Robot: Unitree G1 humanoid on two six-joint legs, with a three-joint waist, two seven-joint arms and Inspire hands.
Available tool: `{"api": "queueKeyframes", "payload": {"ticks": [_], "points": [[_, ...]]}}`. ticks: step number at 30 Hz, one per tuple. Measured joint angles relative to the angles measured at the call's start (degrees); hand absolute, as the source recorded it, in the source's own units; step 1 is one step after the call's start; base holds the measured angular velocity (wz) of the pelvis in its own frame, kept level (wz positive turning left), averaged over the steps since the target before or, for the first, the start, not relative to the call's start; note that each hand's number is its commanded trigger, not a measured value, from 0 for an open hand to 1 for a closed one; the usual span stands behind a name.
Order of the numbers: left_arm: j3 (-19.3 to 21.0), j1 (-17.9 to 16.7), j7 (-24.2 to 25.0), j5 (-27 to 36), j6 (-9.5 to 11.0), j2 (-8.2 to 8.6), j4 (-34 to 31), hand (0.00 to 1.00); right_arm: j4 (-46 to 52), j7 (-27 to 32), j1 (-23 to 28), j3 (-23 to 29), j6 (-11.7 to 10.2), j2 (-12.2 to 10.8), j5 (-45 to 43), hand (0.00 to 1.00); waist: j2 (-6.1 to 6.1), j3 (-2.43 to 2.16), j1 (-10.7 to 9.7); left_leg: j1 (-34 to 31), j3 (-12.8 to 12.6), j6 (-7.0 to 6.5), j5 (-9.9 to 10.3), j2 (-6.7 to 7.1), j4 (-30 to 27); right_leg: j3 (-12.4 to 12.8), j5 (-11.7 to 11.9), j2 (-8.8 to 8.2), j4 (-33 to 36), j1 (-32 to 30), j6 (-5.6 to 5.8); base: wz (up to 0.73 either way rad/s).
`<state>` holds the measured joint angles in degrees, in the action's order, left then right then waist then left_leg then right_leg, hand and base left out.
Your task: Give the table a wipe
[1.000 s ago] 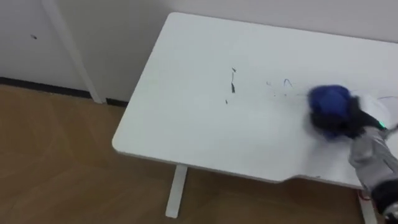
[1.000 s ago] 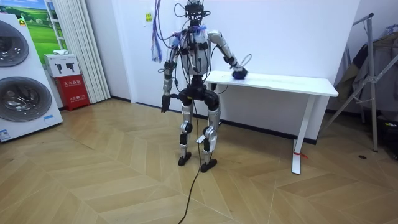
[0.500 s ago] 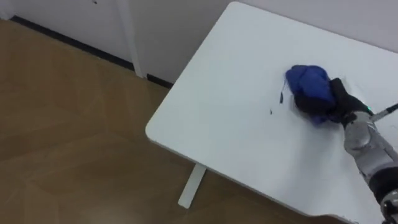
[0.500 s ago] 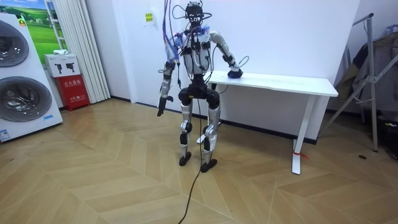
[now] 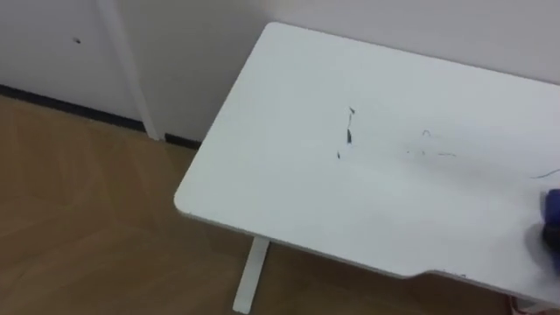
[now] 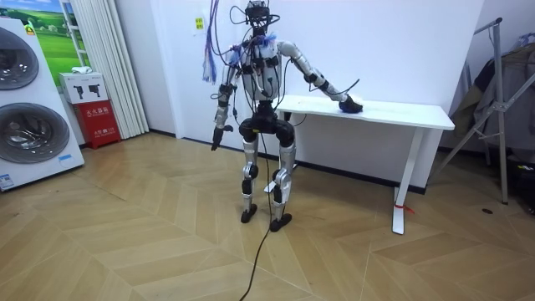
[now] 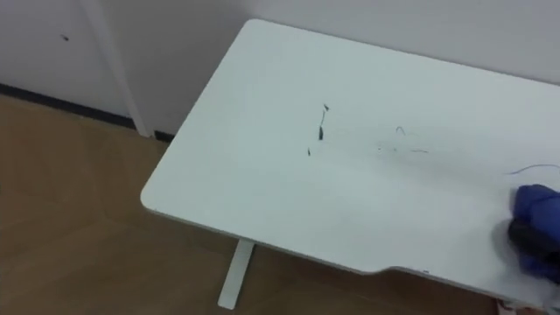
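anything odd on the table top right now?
Yes: short dark marks near the middle of the white table, plus fainter scribbles toward the robot's right. They stand out on the plain top. The blue cloth under the right hand is at the far right, apart from them. Nothing looks spilled or damaged.

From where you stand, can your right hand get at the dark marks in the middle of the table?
Probably yes. The right hand holds the cloth on the table, right of the dark marks, and bare table lies between them, so nothing blocks a sweep left.
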<state>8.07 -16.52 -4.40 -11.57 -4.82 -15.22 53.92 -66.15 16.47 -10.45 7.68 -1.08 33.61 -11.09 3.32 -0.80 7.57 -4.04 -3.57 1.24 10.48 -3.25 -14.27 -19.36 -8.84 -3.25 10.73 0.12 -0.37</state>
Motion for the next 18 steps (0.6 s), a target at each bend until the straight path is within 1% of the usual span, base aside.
{"api": "queueKeyframes", "payload": {"ticks": [1, 3, 4, 5, 6, 7, 8, 9, 10, 12, 13, 14, 15, 16, 17, 18], "points": [[-0.24, -0.03, -0.03, 0.18, -0.03, 0.17, 0.02, 0.0, 0.19, 0.39, -0.67, -0.48, 0.61, -0.09, -0.5, 1.0, -0.19, 0.12, 0.65, 0.43, -0.67, 0.05, -0.05, -0.13, 0.3, 0.75, 0.03, 0.15, -0.01, -0.1, -0.05, -0.49], [-2.93, -0.28, -0.05, 2.03, -0.36, 0.82, 0.22, 0.0, 2.0, 1.72, -5.08, -4.47, 4.21, -1.08, -1.09, 1.0, -1.03, 0.29, 1.31, 0.83, -2.7, 0.12, -0.14, -0.53, 0.73, 2.55, 0.39, 0.41, 0.22, -1.04, -0.29, -0.51], [-3.47, -0.62, -0.04, 2.01, -0.36, 1.09, 0.22, 0.0, 2.75, 1.77, -6.2, -5.22, 4.81, -1.59, -1.5, 1.0, -1.17, 0.36, 1.57, 0.75, -3.25, 0.14, -0.17, -0.69, 0.77, 3.12, 0.59, 0.56, 0.22, -1.38, -0.38, -0.6], [-4.49, -0.51, 0.06, 1.87, -0.36, 1.59, 0.23, 0.0, 4.33, 1.65, -9.37, -8.24, 6.16, -2.9, -2.98, 1.0, -1.07, 0.35, 2.67, 0.76, -4.55, 0.21, -0.21, -1.14, 0.97, 4.77, 1.07, 1.02, 0.49, -2.42, -0.72, -0.64], [-4.58, -0.25, 0.15, 1.86, -0.36, 2.29, 0.97, 0.0, 4.74, 0.87, -13.22, -11.54, 6.24, -4.62, -4.5, 1.0, -1.3, 0.82, 3.06, 0.75, -4.6, 0.26, -0.24, -1.27, 1.04, 5.83, 1.34, 1.37, 1.06, -3.17, -0.98, -0.57], [-4.59, 0.28, 0.21, 1.78, -0.35, 2.62, 1.41, 0.0, 5.22, 0.34, -14.87, -12.48, 6.25, -5.46, -5.49, 1.0, -1.38, 1.11, 3.19, 0.77, -4.67, 0.36, -0.3, -1.34, 1.04, 5.94, 1.41, 1.44, 1.14, -3.3, -1.09, -0.26], [-4.93, 0.88, 0.83, 1.79, -0.25, 2.91, 1.43, 0.0, 6.97, -1.47, -17.52, -15.07, 6.26, -6.78, -7.81, 1.0, -1.4, 1.38, 3.69, 0.76, -4.73, 0.59, -0.5, -1.38, 1.06, 6.07, 1.44, 1.5, 1.42, -3.9, -1.16, -0.04], [-5.04, 1.51, 1.55, 1.76, -0.09, 2.96, 1.33, 0.0, 9.09, -3.26, -19.7, -17.89, 5.98, -7.43, -10.29, 1.0, -1.45, 1.93, 4.33, 0.73, -4.7, 0.68, -0.67, -1.38, 1.26, 6.14, 1.31, 1.52, 1.83, -4.28, -1.31, 0.0], [-5.05, 1.7, 1.76, 1.83, -0.09, 2.95, 1.29, 0.0, 9.91, -3.99, -20.63, -19.16, 5.61, -7.65, -11.62, 1.0, -1.42, 2.08, 4.83, 0.71, -4.66, 0.69, -0.68, -1.38, 1.38, 6.12, 1.23, 1.54, 1.83, -4.36, -1.33, 0.05], [-5.1, 1.55, 1.8, 2.08, -0.23, 2.87, 1.26, 0.0, 11.12, -5.2, -21.01, -20.44, 3.89, -7.79, -13.15, 1.0, -1.26, 2.15, 6.98, 1.01, -4.51, 0.69, -0.65, -1.12, 1.52, 5.7, 0.31, 1.09, 2.49, -4.42, -1.02, 0.21], [-5.09, 1.31, 1.77, 2.11, -0.37, 2.82, 1.31, 0.0, 10.89, -5.44, -20.99, -20.55, 3.77, -7.8, -13.05, 1.0, -1.16, 2.17, 7.41, 1.15, -4.49, 0.58, -0.53, -0.96, 1.39, 5.12, -0.23, 0.68, 3.28, -4.42, -0.89, 0.36], [-4.91, 1.08, 1.68, 2.1, -0.88, 2.77, 1.29, 0.0, 10.62, -5.55, -20.27, -20.38, 3.74, -7.8, -13.16, 1.0, -0.98, 2.18, 7.77, 1.21, -4.44, 0.29, -0.09, -0.65, 0.63, 4.5, -1.31, -0.12, 5.65, -4.86, -0.54, 0.31], [-4.85, 0.5, 1.61, 2.2, -1.4, 2.67, 1.57, 0.0, 10.65, -5.21, -18.71, -19.81, 3.61, -7.72, -13.11, 1.0, -0.57, 2.35, 7.9, 1.62, -4.66, 0.18, 0.03, -0.27, 0.04, 3.33, -2.32, -1.56, 9.11, -5.42, -0.29, 0.28], [-4.78, 0.4, 1.6, 2.14, -1.63, 2.57, 1.84, 0.0, 10.66, -4.89, -17.47, -19.38, 3.47, -7.69, -13.09, 1.0, -0.34, 2.35, 7.92, 1.79, -5.07, 0.01, 0.13, -0.22, -0.61, 2.92, -2.55, -2.25, 10.83, -5.84, -0.19, 0.18], [-4.66, 0.35, 1.61, 1.97, -1.61, 2.37, 2.19, 0.0, 10.23, -4.27, -14.81, -18.11, 2.52, -7.79, -12.47, 1.0, -0.02, 2.42, 7.89, 2.27, -6.15, -0.26, 0.29, -0.7, -1.67, 1.64, -2.52, -3.29, 14.21, -6.52, -0.01, 0.13], [-4.46, 0.55, 1.61, 1.92, -0.81, 2.08, 2.97, 0.0, 9.07, -3.69, -12.77, -16.37, 1.53, -7.83, -10.82, 1.0, -0.43, 2.43, 7.76, 2.74, -7.33, -1.03, 1.15, -1.65, -2.53, 0.13, -2.03, -3.94, 17.2, -6.91, 0.84, 0.12]]}}
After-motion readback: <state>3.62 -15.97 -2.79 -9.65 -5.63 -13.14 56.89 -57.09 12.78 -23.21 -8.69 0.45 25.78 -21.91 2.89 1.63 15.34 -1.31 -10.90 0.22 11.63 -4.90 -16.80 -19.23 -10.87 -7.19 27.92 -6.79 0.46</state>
